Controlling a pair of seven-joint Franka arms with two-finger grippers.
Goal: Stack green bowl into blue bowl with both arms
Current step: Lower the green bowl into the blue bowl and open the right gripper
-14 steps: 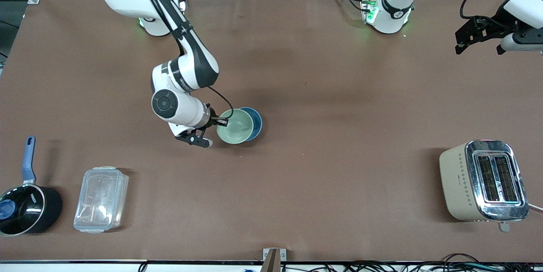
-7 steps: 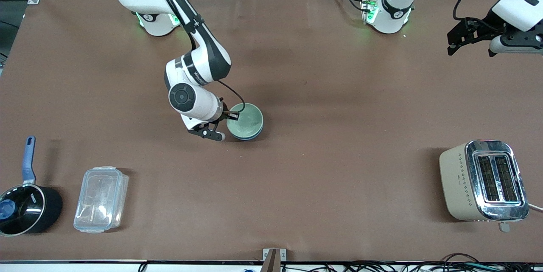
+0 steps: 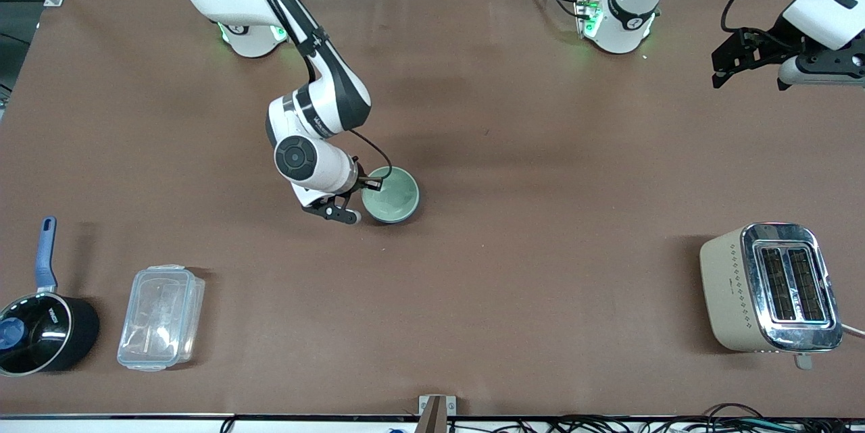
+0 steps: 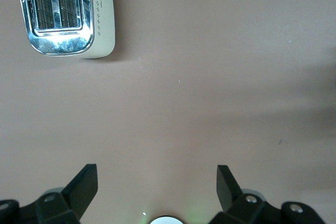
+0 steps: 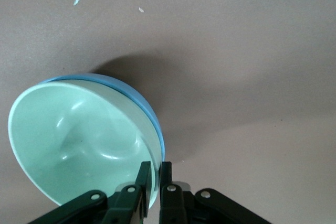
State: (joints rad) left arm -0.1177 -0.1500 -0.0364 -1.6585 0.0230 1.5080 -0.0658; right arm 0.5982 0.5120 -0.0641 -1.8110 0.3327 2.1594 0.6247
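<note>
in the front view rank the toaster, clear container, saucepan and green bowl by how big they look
1. toaster, largest.
2. clear container and saucepan: close; the pan's handle makes it longer, so unranked.
3. green bowl, smallest; it lies farther from the camera, so partly a distance effect.

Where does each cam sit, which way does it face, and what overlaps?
Front view: high across the table, facing both arms' bases; shows right gripper at the pale green bowl, left gripper waiting open.
Left wrist view: looks down on brown table; own fingers.
Right wrist view: looks down at green bowl nested in the glossy blue bowl.
Shared: the beige toaster in front and left wrist views.
</note>
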